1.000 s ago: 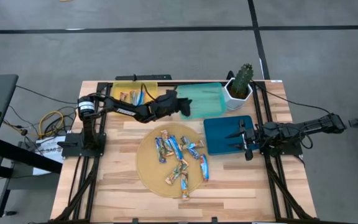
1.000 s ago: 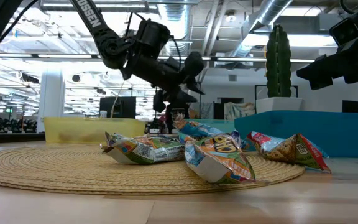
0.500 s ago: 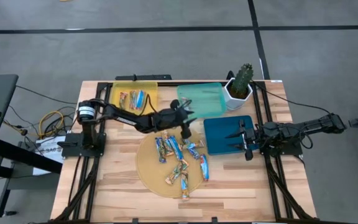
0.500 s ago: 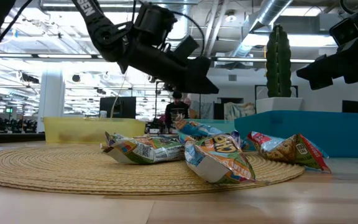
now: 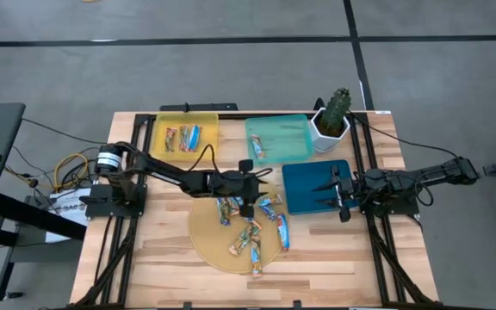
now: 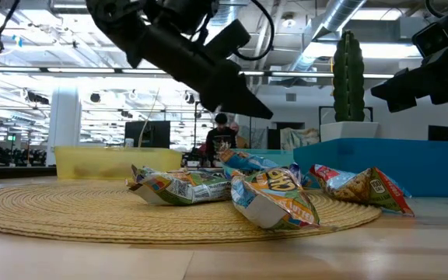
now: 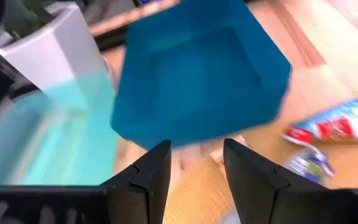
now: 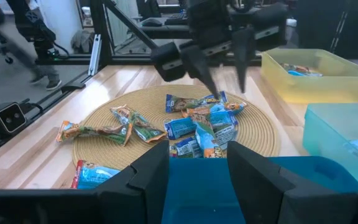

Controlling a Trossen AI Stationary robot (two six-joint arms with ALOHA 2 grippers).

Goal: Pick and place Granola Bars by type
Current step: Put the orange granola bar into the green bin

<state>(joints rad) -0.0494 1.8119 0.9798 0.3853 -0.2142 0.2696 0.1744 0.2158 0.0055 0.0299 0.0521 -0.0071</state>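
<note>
My left end effector (image 5: pixel 247 207) hovers open and empty directly above the Granola Bars (image 5: pixel 252 222) heaped on the woven mat (image 5: pixel 205 232); none touched.

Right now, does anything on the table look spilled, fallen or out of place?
Only two small things: a granola bar lies at the woven mat's near edge, partly off it, and another at its right edge, also partly off. The other loose bars lie on the mat, and the cactus pot stands upright.

The high view looks straight down on the whole table (image 5: pixel 166 258); the low view sits at tabletop height, close to the woven mat (image 6: pixel 92 211). Each wrist view looks forward past its own fingers — all four share that mat.
</note>
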